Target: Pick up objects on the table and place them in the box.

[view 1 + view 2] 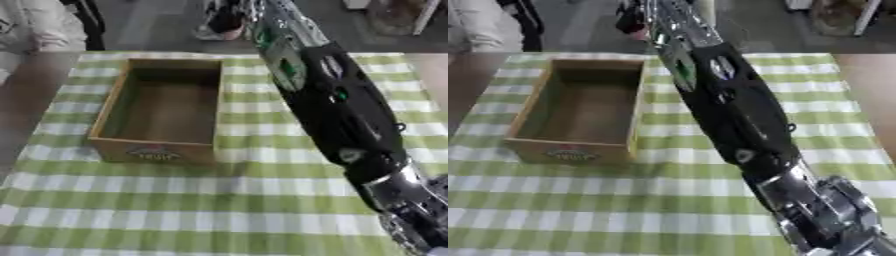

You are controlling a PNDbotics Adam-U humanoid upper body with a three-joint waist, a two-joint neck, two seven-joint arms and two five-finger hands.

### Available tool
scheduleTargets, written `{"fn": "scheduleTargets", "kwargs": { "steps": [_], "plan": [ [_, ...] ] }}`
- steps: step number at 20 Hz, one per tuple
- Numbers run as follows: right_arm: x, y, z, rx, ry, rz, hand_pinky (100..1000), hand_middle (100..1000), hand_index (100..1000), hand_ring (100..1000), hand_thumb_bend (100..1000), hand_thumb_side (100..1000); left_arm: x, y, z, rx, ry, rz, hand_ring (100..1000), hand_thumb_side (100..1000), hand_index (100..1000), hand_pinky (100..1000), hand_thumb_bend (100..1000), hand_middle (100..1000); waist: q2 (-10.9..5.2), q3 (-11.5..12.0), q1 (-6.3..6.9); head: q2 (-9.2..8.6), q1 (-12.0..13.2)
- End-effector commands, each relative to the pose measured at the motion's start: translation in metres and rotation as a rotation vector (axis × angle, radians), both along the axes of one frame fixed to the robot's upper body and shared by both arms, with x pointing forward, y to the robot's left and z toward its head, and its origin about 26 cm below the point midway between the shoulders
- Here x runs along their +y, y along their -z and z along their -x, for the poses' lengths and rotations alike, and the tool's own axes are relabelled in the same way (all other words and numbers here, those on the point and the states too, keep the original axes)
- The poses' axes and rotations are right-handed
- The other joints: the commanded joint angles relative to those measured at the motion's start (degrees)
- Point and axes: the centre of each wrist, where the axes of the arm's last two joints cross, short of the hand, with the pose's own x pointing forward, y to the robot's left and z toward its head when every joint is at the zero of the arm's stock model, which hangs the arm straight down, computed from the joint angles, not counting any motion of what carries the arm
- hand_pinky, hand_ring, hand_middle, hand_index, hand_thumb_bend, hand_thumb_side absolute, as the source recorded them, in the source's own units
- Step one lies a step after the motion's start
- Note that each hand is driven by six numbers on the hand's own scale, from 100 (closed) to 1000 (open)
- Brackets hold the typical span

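Wooden box [162,112] sits open-topped on desk [175,210], on green-and-white checked cloth [605,200]; interior looks bare, red label on near wall. Right arm [337,107] runs diagonally just right of box, from lower right corner up past box's far edge. Right hand [633,20] beyond box's far right corner, blurred; fingers' state cannot be told. No loose objects visible beside box.
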Motion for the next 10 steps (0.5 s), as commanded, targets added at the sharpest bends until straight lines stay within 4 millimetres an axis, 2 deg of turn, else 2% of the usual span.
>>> {"fn": "scheduleTargets", "kwargs": {
  "steps": [1, 10],
  "plan": [
    [0.014, -0.01, 0.011, -0.017, -0.05, 0.02, 379, 320, 316, 452, 100, 337, 0.002, -0.012, 0.002, -0.026, 0.0, -0.038, 472, 972, 830, 540, 100, 544, -1.04, 0.21, 0.2, -0.12, -0.09],
    [0.035, 0.026, 0.008, 0.088, -0.071, 0.045, 376, 318, 315, 456, 100, 346, 0.001, -0.012, 0.001, -0.031, 0.004, -0.035, 471, 972, 830, 539, 100, 543, -0.66, 0.92, 0.47, -0.31, -0.47]
  ]
}}
